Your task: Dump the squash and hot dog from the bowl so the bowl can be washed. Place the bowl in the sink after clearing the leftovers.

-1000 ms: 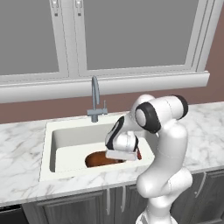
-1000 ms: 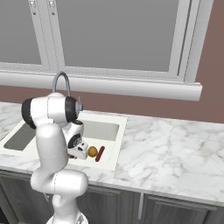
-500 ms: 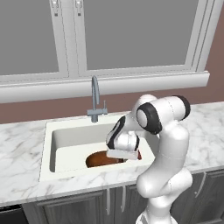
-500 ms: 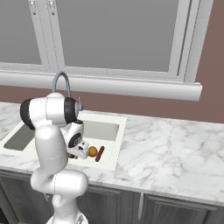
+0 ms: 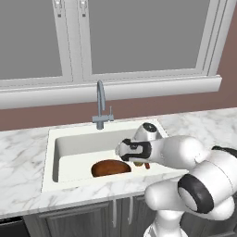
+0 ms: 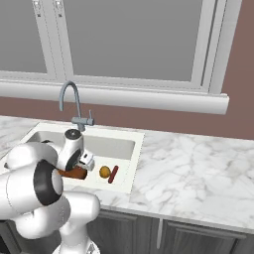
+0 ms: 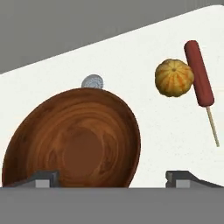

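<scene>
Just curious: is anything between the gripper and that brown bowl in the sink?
Nothing visible. The bowl lies empty right ahead of the gripper; the squash and hot dog sit off to one side.

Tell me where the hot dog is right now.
The hot dog lies on the white floor of the sink, outside the bowl, right beside the squash; in the right base view it sits near the basin's right wall.
</scene>
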